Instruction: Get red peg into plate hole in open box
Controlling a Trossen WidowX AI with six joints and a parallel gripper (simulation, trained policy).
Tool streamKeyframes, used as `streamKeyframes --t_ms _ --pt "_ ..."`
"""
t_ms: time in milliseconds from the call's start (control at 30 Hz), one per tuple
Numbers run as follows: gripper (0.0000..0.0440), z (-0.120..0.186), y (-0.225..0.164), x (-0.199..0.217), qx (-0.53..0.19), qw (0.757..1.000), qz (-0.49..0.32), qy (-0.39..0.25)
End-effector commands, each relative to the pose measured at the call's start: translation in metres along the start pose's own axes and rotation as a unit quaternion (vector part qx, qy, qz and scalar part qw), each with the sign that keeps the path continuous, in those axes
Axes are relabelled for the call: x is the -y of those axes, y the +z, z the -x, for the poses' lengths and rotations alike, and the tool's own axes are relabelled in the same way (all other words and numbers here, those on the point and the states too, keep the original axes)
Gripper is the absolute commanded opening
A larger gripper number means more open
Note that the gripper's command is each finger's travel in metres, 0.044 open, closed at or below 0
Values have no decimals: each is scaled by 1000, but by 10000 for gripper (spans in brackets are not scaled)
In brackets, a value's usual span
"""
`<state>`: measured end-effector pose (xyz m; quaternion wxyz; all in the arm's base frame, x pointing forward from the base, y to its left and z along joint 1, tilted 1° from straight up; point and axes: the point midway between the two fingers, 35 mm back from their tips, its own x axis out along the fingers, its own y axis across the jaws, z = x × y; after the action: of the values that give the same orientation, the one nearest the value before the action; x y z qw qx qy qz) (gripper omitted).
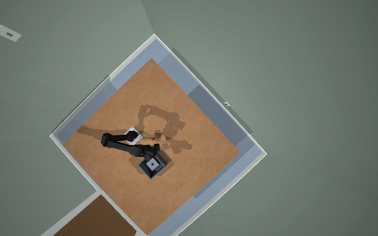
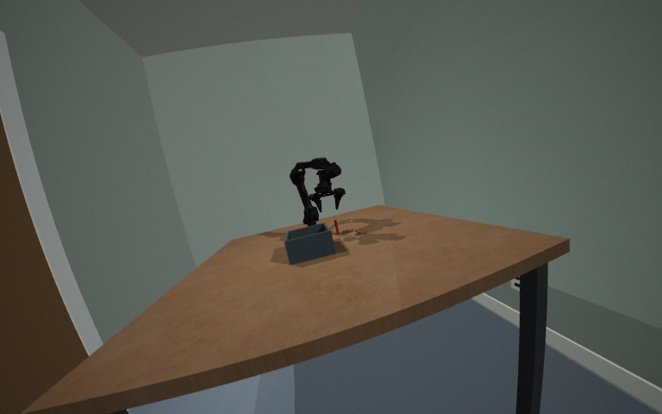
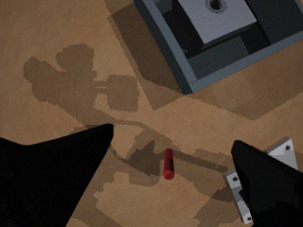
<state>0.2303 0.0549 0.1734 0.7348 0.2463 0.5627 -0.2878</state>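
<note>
One box (image 1: 144, 171) (image 2: 310, 247) (image 3: 237, 70), dark blue-grey and open at the top, sits on the tabletop (image 1: 173, 189) (image 2: 341, 302) (image 3: 47, 24). Inside it lies a pale plate (image 1: 149, 165) (image 3: 218, 26) with a round hole (image 1: 152, 163) (image 3: 216, 5); the hole looks dark, with no red in it.

The red peg (image 1: 153, 138) (image 2: 336, 227) (image 3: 169, 164) is outside the box, standing on the tabletop near it, apart from its walls. The fingers (image 2: 337, 201) are spread wide with nothing between them, high above the peg and touching neither it nor the box.

The exterior view shows the fingers pointing down and the peg's upright stance, but the box wall hides the plate. The top view shows the plate, while the black arm (image 1: 119, 146) (image 2: 300, 187) largely covers the fingers. The wrist view frames the peg between the fingertips and catches part of the white base plate (image 1: 140, 136) (image 3: 294, 158).

The tabletop is orange-brown wood, crossed by the arm's shadows, on dark legs (image 2: 532, 336). Below is a blue floor (image 1: 220, 108) (image 2: 390, 351); around it stand grey-green walls (image 1: 292, 83) (image 2: 268, 107), with a brown door (image 1: 97, 217) (image 2: 28, 268) in a pale frame.
</note>
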Motion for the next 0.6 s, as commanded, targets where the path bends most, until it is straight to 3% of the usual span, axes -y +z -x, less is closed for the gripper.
streamKeyframes --t_ms 0,567 --pt "440 -8 -31 1 -38 999 0 -31" --pt "440 -69 -85 -5 -53 996 9 -65"
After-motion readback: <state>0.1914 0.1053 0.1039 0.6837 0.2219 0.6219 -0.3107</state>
